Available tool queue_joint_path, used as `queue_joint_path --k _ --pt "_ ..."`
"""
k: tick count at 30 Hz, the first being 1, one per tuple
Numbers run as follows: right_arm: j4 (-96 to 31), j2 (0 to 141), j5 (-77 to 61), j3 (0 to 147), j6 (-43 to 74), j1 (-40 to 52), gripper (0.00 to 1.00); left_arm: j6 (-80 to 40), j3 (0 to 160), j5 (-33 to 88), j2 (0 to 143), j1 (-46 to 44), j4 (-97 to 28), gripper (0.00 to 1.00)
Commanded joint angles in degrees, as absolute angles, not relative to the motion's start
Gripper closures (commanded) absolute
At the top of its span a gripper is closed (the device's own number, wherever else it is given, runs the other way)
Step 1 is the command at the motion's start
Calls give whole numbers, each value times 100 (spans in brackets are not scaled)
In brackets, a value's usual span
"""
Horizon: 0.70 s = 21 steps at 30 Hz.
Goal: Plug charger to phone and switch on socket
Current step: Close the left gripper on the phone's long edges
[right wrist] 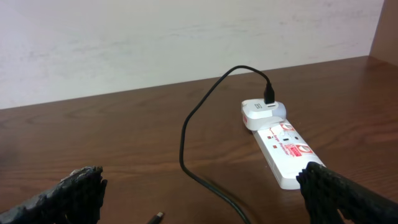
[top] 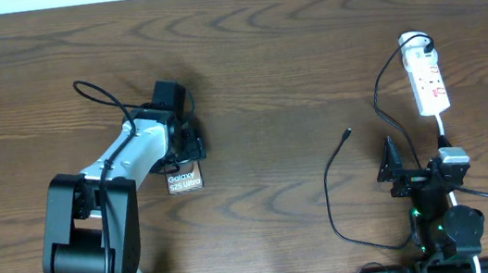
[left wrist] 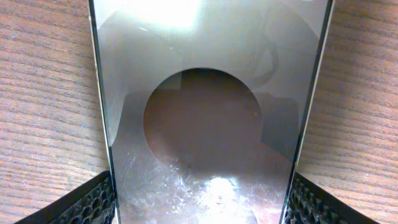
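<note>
Brown tabletop point(top: 263, 60); overhead-only Galaxy lettering on phone point(top: 185, 180).

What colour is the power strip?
The power strip is white with red markings; the right wrist view shows it best.

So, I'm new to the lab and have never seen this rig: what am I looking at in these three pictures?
Two robot arms sit at a wooden table. One picture looks down from above; the other two come from cameras on each wrist. The left tool grips the phone, which fills its wrist view. The right tool is open and empty, facing the white socket. The black charger is plugged in there, and its free tip lies on the table, not in the phone.
</note>
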State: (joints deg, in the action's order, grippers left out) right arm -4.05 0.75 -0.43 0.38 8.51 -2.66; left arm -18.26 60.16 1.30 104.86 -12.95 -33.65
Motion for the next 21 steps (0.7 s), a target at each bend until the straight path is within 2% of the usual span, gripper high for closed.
queue_joint_path --k 1,21 --pt "-432 75 -34 32 808 -215 1 -1651 5852 -67 10816 -1249 -3444 31" --pt "-432 75 -34 32 808 -215 1 -1756 6453 137 9821 -1249 -4178 36"
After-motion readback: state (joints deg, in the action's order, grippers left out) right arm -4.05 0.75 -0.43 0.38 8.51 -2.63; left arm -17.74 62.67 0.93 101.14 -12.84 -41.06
